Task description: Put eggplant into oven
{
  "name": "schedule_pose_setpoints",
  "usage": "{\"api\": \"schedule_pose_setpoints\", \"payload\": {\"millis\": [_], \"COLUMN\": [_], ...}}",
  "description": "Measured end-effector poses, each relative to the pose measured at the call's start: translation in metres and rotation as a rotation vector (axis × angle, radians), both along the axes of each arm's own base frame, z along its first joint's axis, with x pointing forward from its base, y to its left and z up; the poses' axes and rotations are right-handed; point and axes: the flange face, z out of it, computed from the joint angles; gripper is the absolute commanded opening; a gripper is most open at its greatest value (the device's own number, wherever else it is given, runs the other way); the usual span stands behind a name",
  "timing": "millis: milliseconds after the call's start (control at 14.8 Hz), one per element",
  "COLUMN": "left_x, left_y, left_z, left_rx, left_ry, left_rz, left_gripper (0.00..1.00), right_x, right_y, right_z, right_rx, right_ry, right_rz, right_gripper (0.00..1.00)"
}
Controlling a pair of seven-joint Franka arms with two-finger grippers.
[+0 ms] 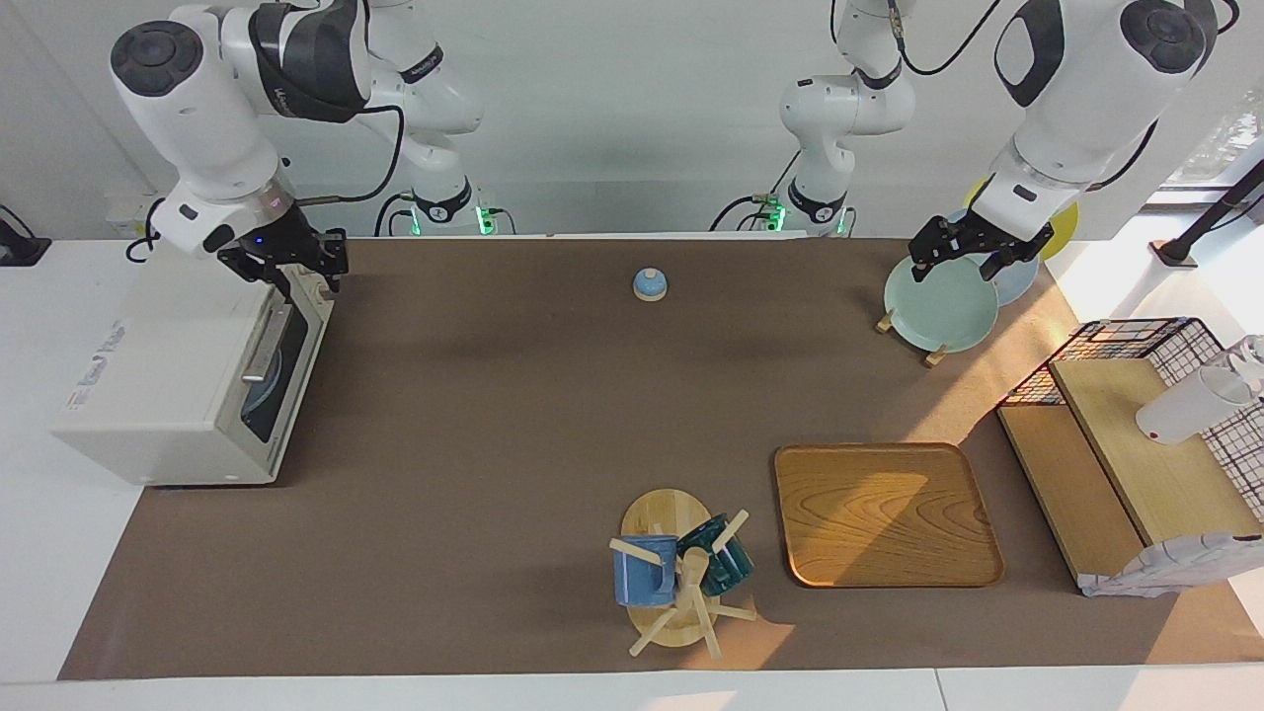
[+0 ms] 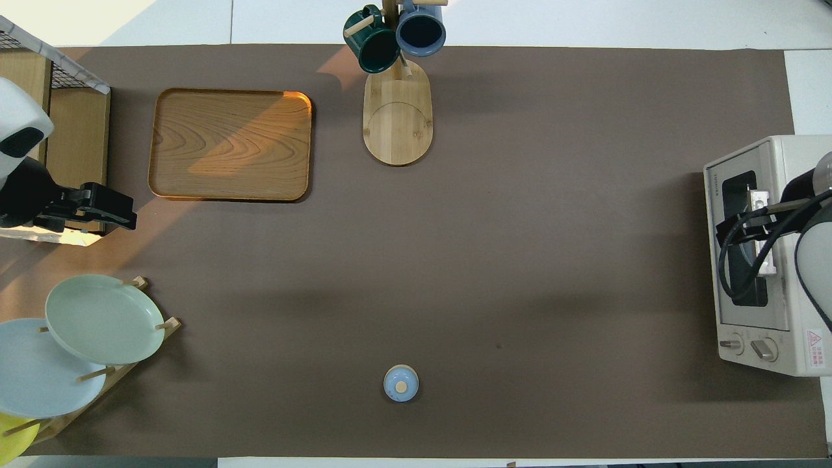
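The off-white oven (image 1: 168,375) stands at the right arm's end of the table, its dark glass door (image 1: 281,370) up and shut. Through the glass I make out a light blue plate (image 1: 265,390). The eggplant is hidden from both views. My right gripper (image 1: 296,269) hangs open just above the oven's top front corner, holding nothing. In the overhead view the right arm covers part of the oven (image 2: 747,325). Near the plate rack my left gripper (image 1: 973,259) waits open and empty.
A small blue bell (image 1: 649,284) sits near the robots at mid-table. A plate rack (image 1: 938,301) stands at the left arm's end, near a wire-and-wood shelf (image 1: 1136,444). A wooden tray (image 1: 884,513) and a mug tree (image 1: 681,573) lie farthest from the robots.
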Motion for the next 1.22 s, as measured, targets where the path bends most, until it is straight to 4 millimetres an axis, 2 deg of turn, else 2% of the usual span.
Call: {"api": "schedule_pose_setpoints", "payload": {"millis": [271,541,947,1218], "left_x": [0.000,0.000,0.000,0.000], "left_y": [0.000,0.000,0.000,0.000], "left_z": [0.000,0.000,0.000,0.000], "left_rx": [0.000,0.000,0.000,0.000], "left_ry": [0.000,0.000,0.000,0.000], "left_rz": [0.000,0.000,0.000,0.000], "left_gripper": [1.00,1.00,1.00,1.00], "right_x": [0.003,0.011,0.011,0.012], "right_y": [0.003,0.017,0.010,0.015], "right_z": [0.007,0.019,0.022,0.027], "right_rx": [0.022,0.031,0.031,0.030], "right_ry": [-0.017,-0.045,-0.048,-0.056], "right_rz": [-0.002,0.025,0.012,-0.002], "right_gripper": [1.00,1.00,1.00,1.00]}}
